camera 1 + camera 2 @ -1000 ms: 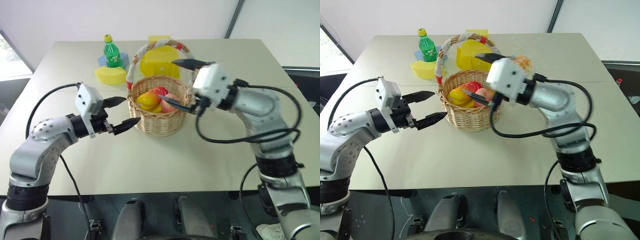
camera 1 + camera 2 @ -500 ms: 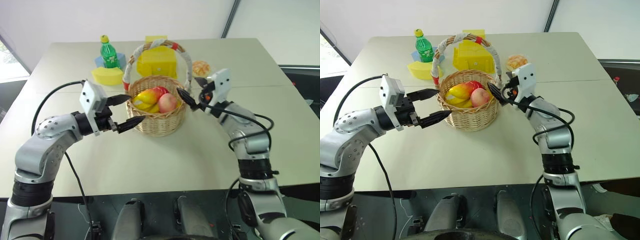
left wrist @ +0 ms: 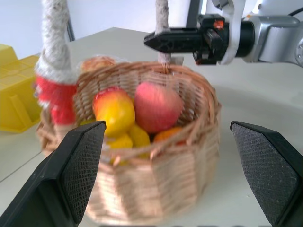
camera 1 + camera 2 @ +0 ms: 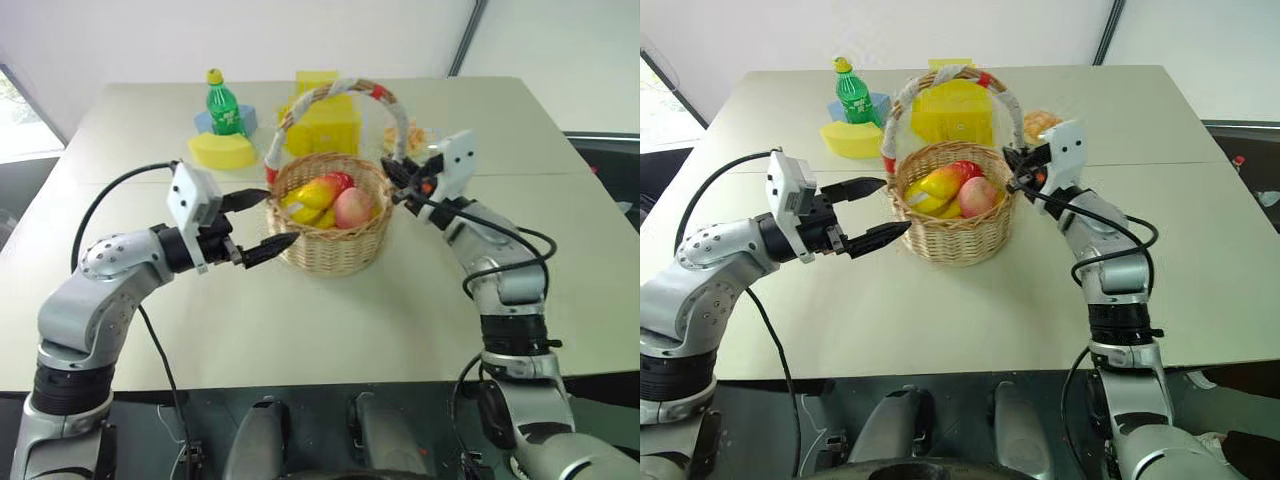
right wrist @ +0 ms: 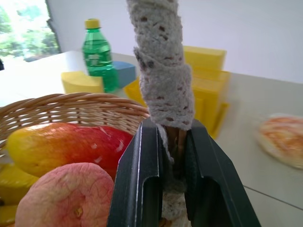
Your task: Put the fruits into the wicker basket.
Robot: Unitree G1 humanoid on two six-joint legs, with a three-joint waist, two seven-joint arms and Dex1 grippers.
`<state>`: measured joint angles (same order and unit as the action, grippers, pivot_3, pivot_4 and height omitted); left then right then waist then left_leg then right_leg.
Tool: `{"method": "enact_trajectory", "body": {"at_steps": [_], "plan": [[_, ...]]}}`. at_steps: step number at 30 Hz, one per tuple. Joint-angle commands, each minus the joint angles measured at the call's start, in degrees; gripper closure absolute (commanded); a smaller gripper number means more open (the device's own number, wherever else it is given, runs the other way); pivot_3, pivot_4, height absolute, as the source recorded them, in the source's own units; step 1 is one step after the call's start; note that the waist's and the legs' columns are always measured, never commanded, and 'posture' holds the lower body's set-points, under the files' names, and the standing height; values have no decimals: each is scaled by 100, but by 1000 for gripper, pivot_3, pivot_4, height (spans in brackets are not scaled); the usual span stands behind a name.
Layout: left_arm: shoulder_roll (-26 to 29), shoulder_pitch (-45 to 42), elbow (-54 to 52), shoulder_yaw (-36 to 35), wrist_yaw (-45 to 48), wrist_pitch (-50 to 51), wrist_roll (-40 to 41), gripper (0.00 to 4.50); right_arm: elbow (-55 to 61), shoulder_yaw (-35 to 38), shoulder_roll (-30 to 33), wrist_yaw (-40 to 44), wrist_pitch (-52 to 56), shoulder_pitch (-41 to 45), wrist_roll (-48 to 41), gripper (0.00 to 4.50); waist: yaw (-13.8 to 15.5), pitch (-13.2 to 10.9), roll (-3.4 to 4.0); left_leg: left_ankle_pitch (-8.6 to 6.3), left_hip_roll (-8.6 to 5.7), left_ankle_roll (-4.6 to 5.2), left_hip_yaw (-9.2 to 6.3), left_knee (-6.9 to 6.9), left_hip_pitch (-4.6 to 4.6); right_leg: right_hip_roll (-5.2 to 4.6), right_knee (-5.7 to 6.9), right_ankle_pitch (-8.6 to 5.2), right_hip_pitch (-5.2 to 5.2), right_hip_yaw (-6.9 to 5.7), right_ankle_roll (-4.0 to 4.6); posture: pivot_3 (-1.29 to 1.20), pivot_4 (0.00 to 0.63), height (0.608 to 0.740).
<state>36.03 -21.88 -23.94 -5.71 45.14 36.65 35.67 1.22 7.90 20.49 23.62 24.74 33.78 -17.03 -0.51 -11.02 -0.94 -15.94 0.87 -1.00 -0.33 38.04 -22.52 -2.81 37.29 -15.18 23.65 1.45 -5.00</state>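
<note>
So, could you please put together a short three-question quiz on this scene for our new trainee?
1. True or false: the right gripper has its fingers shut on the handle of the wicker basket.
2. Which fruit lies nearest the right gripper? A) the pink peach B) the mango C) the red fruit
3. Fill in: the left gripper has its fingers ____, beside the basket.

Key: 1. True. 2. A. 3. open.
</note>
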Motion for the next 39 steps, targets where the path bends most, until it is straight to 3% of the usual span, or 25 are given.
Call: {"method": "enact_trajectory", "body": {"at_steps": [1, 6, 14, 22, 30, 34, 39], "plan": [[-32, -180, 61, 62, 110, -180, 10, 0, 211, 873, 431, -518, -221, -4, 87, 4477, -8, 0, 0, 0, -2, 0, 1, 0, -1, -1, -2, 0, -1, 0, 0, 0, 150, 740], [-133, -370, 283, 218, 225, -291, -53, 0, -458, 1677, 1044, -1130, -484, -116, 323, 4477, -21, 0, 0, -1, -5, 1, 4, -2, 0, 7, -6, 0, 0, 1, 0, 0, 150, 740], [-208, -479, 397, 290, 276, -362, -69, 0, -1337, 1827, 1259, -1377, -1084, -107, 515, 4477, -189, -3, 9, 0, 4, 2, 12, -4, 9, 24, 1, 0, 0, 9, 0, 0, 150, 740], [-231, -650, 692, 360, 440, -423, -137, 0, -469, 2137, 1337, -1502, -918, -731, 345, 444, -127, -3, 9, 0, 1, 1, 9, -3, 5, 15, 1, 0, -1, 9, -1, 0, 150, 740], [63, -585, 1304, 203, 692, -637, -342, 0, 1375, 2849, 1654, -390, -568, -2623, -484, 444, -40, -2, 12, -2, 1, 5, 6, -4, 6, 17, -10, -1, -7, 7, -2, 0, 150, 740], [249, -334, 1544, -71, 545, -538, -355, 0, 2106, 2365, 1844, 533, -507, -3288, -826, 444, -93, -2, 13, -2, 7, 5, 12, -4, 19, 25, -7, -1, -12, 10, -2, 0, 150, 740], [360, 340, 1581, -412, 273, -583, -478, 0, 2461, 1193, 1820, 1096, -392, -3183, -856, 444, -188, 1, 17, -2, 14, 5, 3, -4, 24, 30, -4, -2, -15, 7, -1, 0, 150, 740]]}}
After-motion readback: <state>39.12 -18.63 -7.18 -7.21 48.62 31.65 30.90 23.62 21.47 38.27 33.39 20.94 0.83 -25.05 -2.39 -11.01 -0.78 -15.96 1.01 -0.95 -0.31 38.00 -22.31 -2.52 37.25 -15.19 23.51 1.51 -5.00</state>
